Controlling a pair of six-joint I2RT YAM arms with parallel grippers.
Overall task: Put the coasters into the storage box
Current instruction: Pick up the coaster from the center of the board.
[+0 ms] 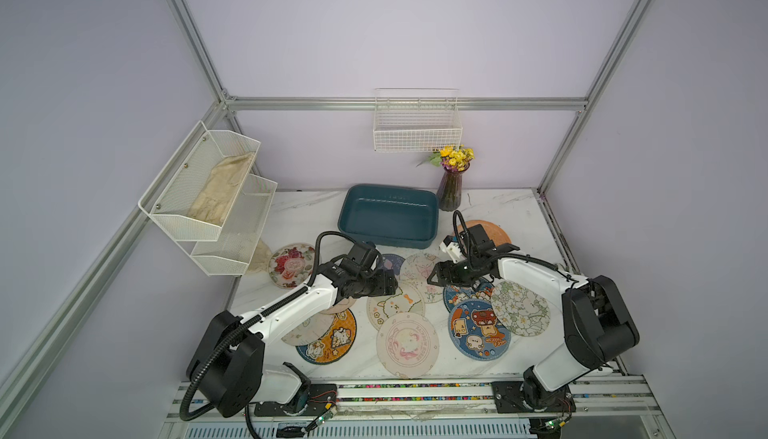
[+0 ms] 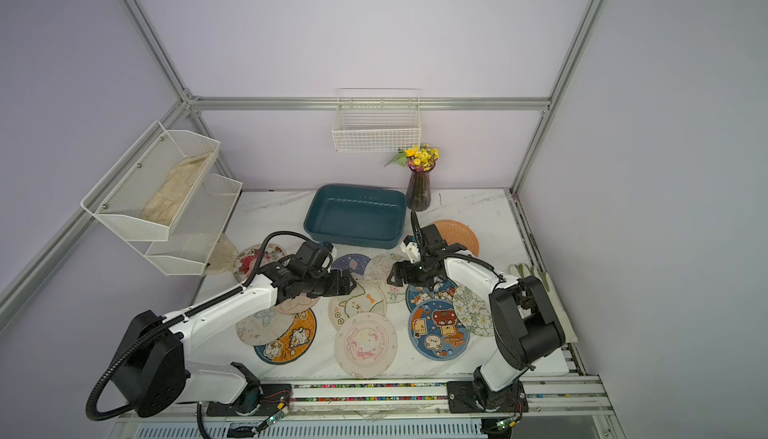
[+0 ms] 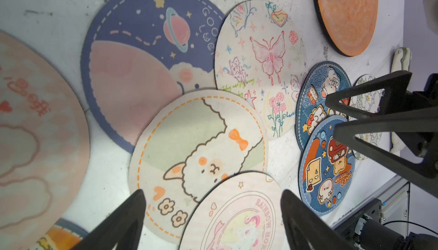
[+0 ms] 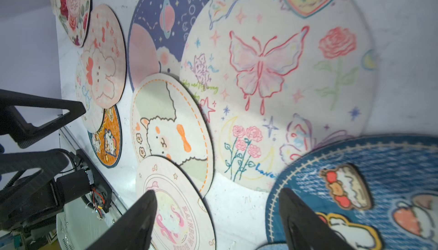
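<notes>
With the left claw [image 3: 212,193] and right claw [image 4: 218,190] gaping wide, empty, over coasters [image 1: 407,345] strewn on the worktop [image 1: 494,206], best pinch an overlapping raised edge, then carry it to the storage box [image 1: 386,242] at twelve o'clock.

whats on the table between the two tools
The butterfly coaster, lying flat under the gap between left tool and right tool; shown in both top views.
</notes>
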